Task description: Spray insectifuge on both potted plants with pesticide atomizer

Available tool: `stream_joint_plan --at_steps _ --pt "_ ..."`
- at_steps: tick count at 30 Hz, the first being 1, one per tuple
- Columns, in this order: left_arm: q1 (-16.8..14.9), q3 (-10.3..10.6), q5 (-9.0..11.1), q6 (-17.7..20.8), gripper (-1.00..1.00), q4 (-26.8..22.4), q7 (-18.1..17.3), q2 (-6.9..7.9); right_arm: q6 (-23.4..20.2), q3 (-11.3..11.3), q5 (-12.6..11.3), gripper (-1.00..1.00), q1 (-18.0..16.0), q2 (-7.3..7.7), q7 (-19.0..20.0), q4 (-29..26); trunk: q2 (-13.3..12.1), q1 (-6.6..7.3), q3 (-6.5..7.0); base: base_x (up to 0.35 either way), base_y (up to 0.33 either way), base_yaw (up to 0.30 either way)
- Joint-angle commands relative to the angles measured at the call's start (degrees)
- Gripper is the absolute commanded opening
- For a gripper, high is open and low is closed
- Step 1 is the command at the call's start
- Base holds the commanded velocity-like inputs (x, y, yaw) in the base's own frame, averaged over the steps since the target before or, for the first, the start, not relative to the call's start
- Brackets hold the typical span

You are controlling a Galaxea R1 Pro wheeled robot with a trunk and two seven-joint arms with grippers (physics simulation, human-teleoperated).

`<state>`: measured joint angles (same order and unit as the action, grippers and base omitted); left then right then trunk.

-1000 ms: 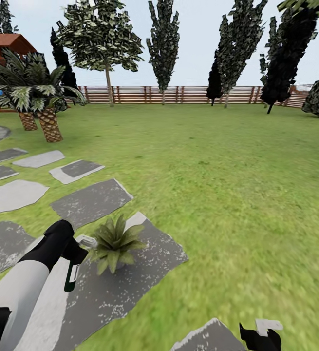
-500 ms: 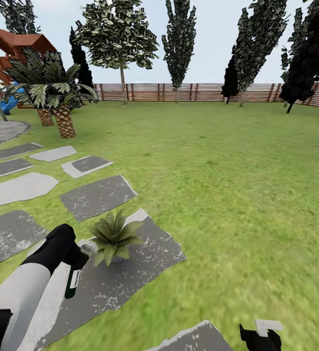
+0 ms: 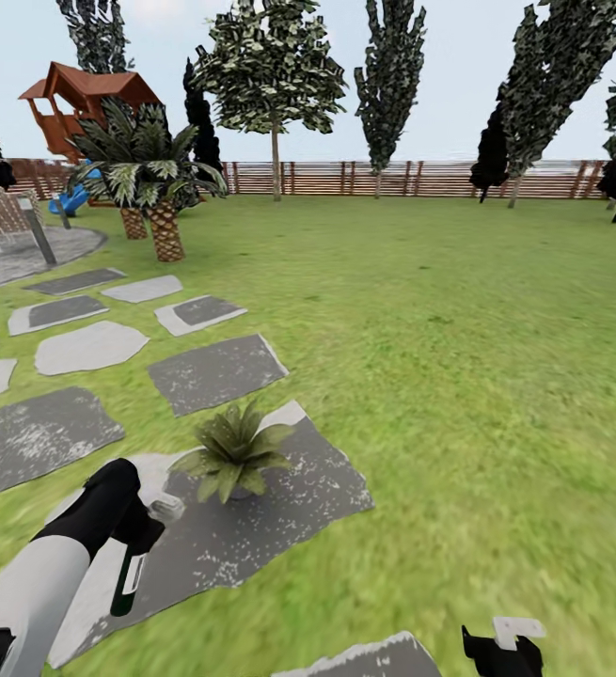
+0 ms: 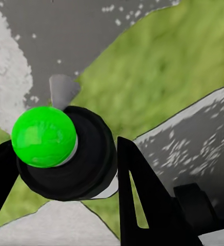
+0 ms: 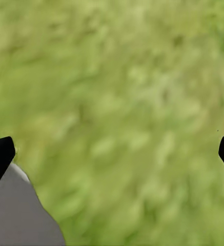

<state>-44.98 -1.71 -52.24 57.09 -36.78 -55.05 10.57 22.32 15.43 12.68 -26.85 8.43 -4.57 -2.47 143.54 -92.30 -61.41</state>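
Gripper on the left arm is clamped on the slim dark green pesticide atomizer with a white label, body hanging down and its greyish nozzle head aimed ahead and to the right at the low green rosette in a little grey pot, near on the grey stepping stone. I'd say that arm sprays; the right gripper, fingers apart and empty, hangs well away over the green lawn.

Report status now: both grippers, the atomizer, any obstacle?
Left gripper shut on atomizer. Right gripper open, empty. Potted plant just ahead, on stepping stone. No obstacle.
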Motion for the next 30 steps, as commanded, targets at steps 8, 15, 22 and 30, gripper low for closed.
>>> stream_joint_plan --at_steps 8,15,22,30 --pt "-0.02 -0.14 -0.58 0.17 -1.00 -0.15 -0.49 -0.24 0.18 0.30 0.65 1.00 -0.04 0.08 -0.13 0.07 0.02 0.01 -0.05 0.194 -0.149 0.089" --pt "-0.02 -0.12 -0.58 0.13 -1.00 -0.11 -0.42 -0.09 0.17 0.30 0.68 1.00 -0.04 0.09 -0.08 0.06 0.02 0.01 -0.05 0.163 -0.240 0.001" --pt "0.07 -0.24 -0.58 0.17 -1.00 -0.05 2.50 0.35 0.18 0.30 0.65 1.00 -0.04 -0.07 -0.12 0.06 0.02 0.01 -0.05 0.110 -0.271 0.153" --pt "0.07 -0.31 -0.13 0.21 -1.00 -0.05 4.23 0.32 0.13 0.30 0.68 1.00 -0.04 -0.17 -0.15 0.09 0.02 0.01 -0.05 0.144 -0.214 0.277"
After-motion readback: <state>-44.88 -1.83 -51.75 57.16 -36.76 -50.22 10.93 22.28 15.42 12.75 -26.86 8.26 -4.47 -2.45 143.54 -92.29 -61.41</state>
